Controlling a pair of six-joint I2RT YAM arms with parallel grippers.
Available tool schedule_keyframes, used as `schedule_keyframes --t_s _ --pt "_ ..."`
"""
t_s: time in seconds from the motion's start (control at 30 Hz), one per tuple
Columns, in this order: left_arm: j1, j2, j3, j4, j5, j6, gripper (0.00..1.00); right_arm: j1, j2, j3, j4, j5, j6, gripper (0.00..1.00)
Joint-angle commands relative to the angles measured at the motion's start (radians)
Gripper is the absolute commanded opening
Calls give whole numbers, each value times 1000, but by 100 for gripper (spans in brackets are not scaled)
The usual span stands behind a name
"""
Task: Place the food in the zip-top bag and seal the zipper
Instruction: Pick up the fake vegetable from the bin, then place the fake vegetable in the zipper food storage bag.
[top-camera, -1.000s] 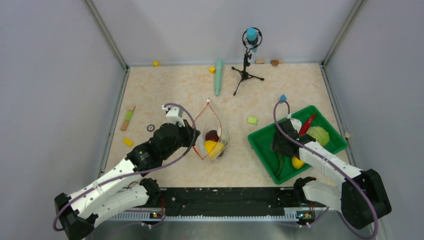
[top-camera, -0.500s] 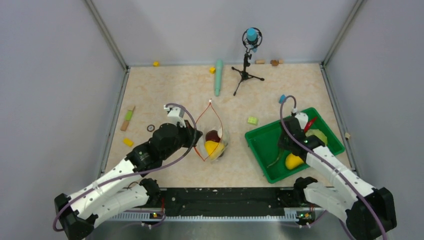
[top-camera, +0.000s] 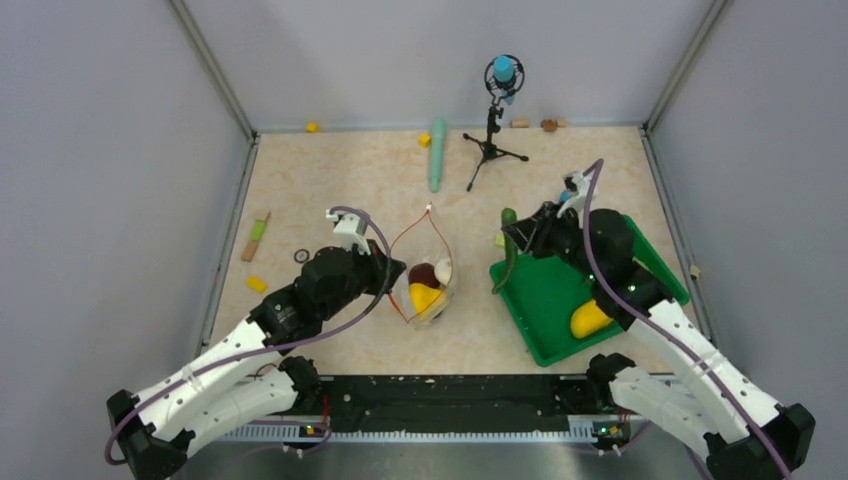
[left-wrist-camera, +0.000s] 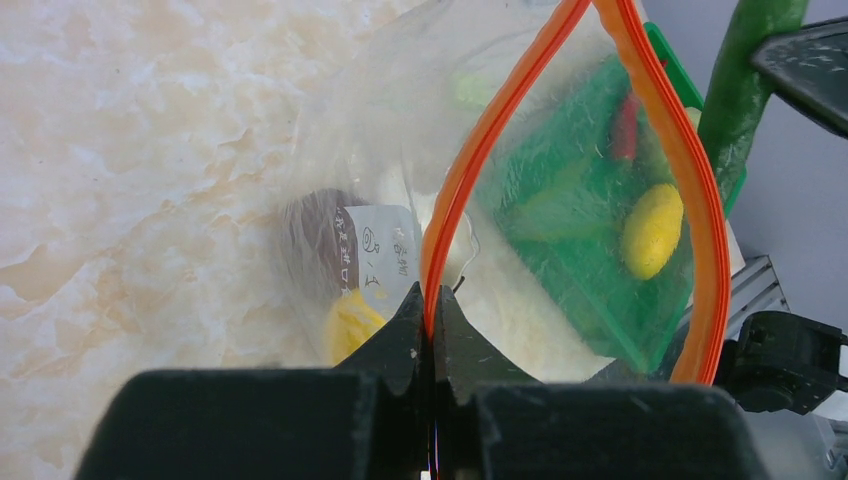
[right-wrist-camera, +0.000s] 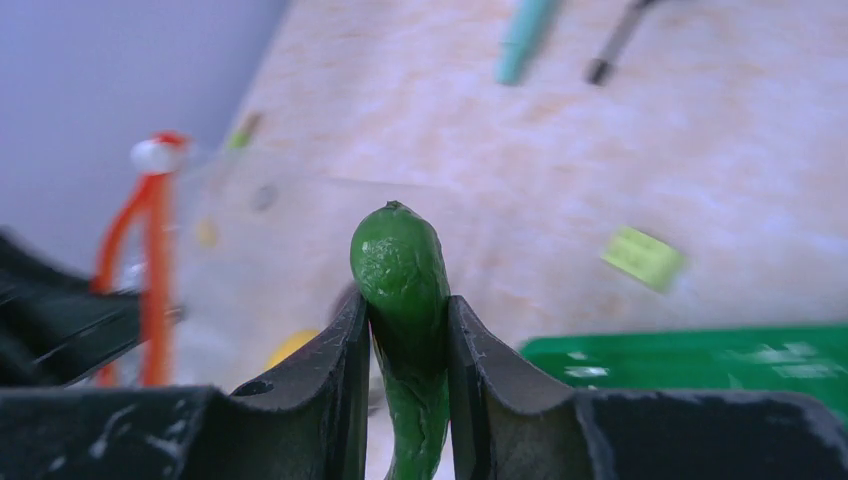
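Gaping, the zip-top bag (top-camera: 447, 290) holds a yellow piece (top-camera: 423, 297) and dark red piece (top-camera: 424, 273).

White-and-black arms (top-camera: 220, 362), purple cables (top-camera: 352, 209)

1. The white label (left-wrist-camera: 378, 250) on the zip-top bag (left-wrist-camera: 370, 110) carries small dark print: a few characters in upright columns with a round mark beside them.
2. That print is too small and blurred to read.
3. No other text, number or brand is legible.
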Motion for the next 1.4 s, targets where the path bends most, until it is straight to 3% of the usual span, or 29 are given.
schedule_keyframes --t_s 0.0,0.2,0.37,0.7,0.97,1.17,1.3,1.37 --pt "-2 -2 -5 57 16 13 0 130 66 90 328 -245 -29 7" --pt "-3 -4 -5 57 18 15 0 330 229 264 423 -237 -97 7" --pt "-3 -5 -5 55 16 14 0 359 319 315 524 -277 -79 6" --pt "-3 2 -3 56 19 17 0 387 407 239 581 -97 -110 14" --pt "-3 3 -3 57 16 13 0 387 404 196 544 -133 -92 48" --pt "-3 -5 -5 53 11 13 0 387 391 178 531 -144 -85 67" --pt "-3 -7 -5 50 7 13 0 385 357 164 495 -127 -76 95" --pt "-3 -7 -5 49 5 17 0 385 327 154 452 -65 -74 99"
